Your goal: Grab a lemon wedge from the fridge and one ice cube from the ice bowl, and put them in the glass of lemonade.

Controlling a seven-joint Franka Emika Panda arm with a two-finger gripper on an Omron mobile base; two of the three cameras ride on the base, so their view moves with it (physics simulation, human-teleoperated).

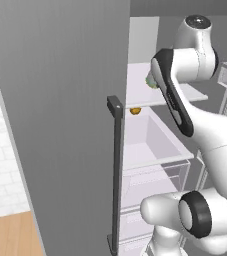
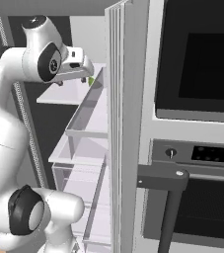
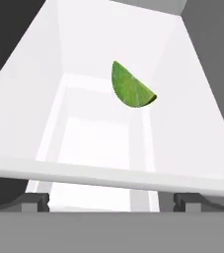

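1. Fridge interior: the tall grey fridge (image 1: 60, 125) stands open, its dark vertical bar handle (image 1: 117, 175) on the door edge.
2. Small green-yellow crescent lemon wedge (image 3: 131, 87) lies on the upper white shelf (image 3: 192, 148), ahead of the gripper and apart from it.
3. White arm's two-finger gripper (image 3: 111, 201) reaches in over the shelf, jaws spread wide, holding nothing.
4. Tiny orange-brown item (image 1: 135, 110) sits under the shelf edge, above a clear drawer (image 1: 155, 150).

- One lemon wedge (image 3: 131, 88) lay at the upper centre of the hand view.
- One small orange-brown item (image 1: 135, 110) sat at mid-frame in the left base view.
- One fridge (image 1: 150, 130) stood open, with two dark bar handles: one (image 1: 117, 175) at lower centre, one (image 2: 168, 207) at lower right.
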